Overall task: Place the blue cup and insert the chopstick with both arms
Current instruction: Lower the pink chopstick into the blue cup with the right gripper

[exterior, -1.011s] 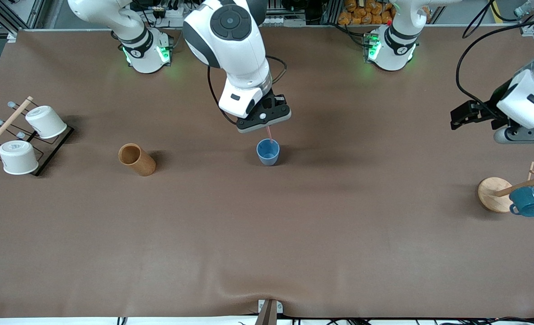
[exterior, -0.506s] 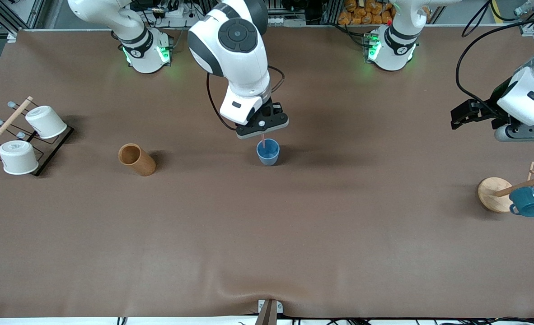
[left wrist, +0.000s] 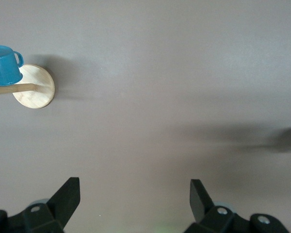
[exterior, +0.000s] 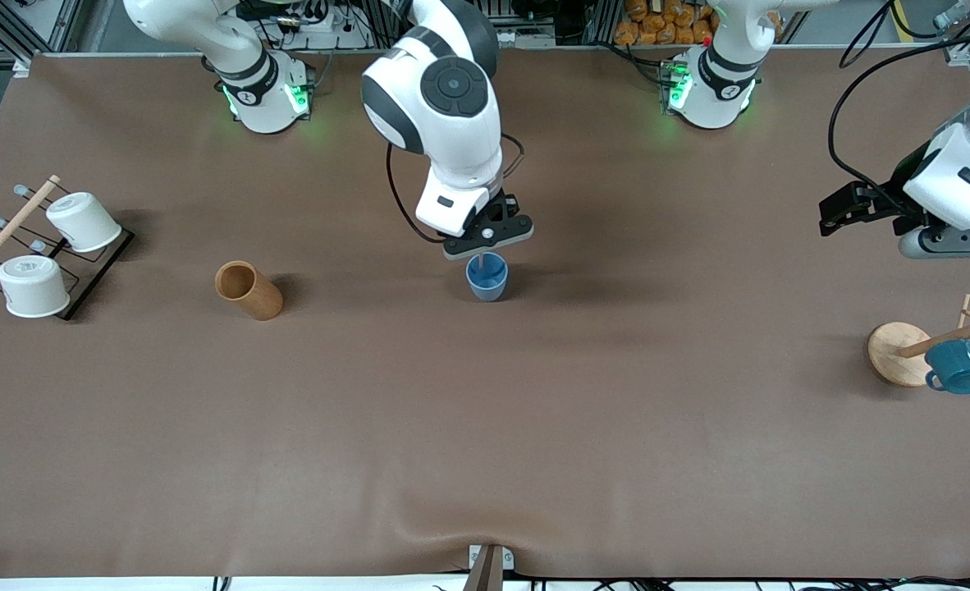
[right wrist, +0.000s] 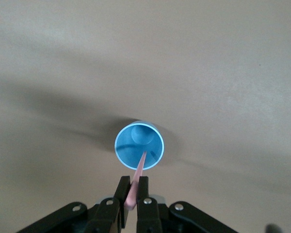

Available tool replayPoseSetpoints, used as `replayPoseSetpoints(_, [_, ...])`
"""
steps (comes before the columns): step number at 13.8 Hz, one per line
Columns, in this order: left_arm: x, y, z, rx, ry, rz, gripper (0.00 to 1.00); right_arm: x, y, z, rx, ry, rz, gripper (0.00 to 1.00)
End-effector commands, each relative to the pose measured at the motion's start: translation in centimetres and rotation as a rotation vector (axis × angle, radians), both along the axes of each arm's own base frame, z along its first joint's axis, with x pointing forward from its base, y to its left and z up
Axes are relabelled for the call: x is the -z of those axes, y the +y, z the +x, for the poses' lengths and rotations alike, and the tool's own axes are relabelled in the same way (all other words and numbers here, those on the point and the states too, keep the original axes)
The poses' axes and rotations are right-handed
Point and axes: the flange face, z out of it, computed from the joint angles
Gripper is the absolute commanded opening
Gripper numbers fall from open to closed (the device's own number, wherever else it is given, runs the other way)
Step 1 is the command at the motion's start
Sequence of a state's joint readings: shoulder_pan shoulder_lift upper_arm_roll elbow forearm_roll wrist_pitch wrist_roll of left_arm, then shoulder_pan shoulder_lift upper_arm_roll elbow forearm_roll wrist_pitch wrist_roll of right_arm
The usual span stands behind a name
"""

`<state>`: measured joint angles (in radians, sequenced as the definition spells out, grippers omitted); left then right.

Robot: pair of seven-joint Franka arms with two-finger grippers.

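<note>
Centrally on the brown table [exterior: 485, 427], a little nearer the robots' edge than the front camera's edge, the blue cup [exterior: 487, 277] is seen standing upright with its mouth open upward. Directly over it the right gripper [exterior: 486, 246] is held, fingers pressed together on the chopstick [right wrist: 137, 178]. In the right wrist view the pink stick is seen slanting down from between the fingers, with its lower tip inside the cup's rim; whether the tip touches the cup's bottom cannot be told.

The left gripper [left wrist: 135, 199] is held in the air over the left arm's end of the table, where that arm waits. Its fingers are spread wide and nothing is gripped between them.

Near that same end, closer to the front camera's edge, a round wooden base [exterior: 898, 353] with a pale dowel is set, and a teal mug [exterior: 958, 367] with a handle is hung from the dowel beside a red-orange item cut off by the frame.

Toward the right arm's end, a brown cylindrical cup [exterior: 248, 290] is seen standing tilted in appearance. Close to that end's edge, two white cups [exterior: 58, 250] are rested on a black wire rack.
</note>
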<state>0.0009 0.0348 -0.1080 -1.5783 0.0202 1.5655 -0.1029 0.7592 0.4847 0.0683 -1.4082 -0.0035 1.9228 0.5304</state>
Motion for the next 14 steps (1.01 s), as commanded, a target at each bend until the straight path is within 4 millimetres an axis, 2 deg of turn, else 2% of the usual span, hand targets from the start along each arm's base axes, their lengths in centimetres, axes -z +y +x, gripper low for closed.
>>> replayPoseSetpoints(1, [-0.2,0.1,-0.5,0.006,-0.011,-0.012,1.0,0.9,0.9,-0.1,0.024,-0.026,-0.001,0.0])
replayPoseSetpoints(8, [-0.1,0.1,-0.4,0.006,-0.008,-0.015,1.0,3.9,1.3,0.4,0.017,-0.032,-0.025,0.0])
replayPoseSetpoints(9, [-0.2,0.1,-0.5,0.006,-0.009,-0.015,1.0,3.8,1.4,0.5,0.016,-0.038,-0.022,0.05])
replayPoseSetpoints(10, [-0.1,0.1,-0.4,0.006,-0.008,-0.015,1.0,3.7,1.4,0.4,0.013,-0.042,-0.025,0.59])
replayPoseSetpoints(11, [-0.2,0.1,-0.5,0.006,-0.009,-0.015,1.0,3.6,1.4,0.5,0.013,-0.045,-0.025,1.0])
replayPoseSetpoints(14, [-0.1,0.1,-0.4,0.006,-0.008,-0.015,1.0,3.0,1.4,0.2,0.049,-0.043,-0.026,1.0])
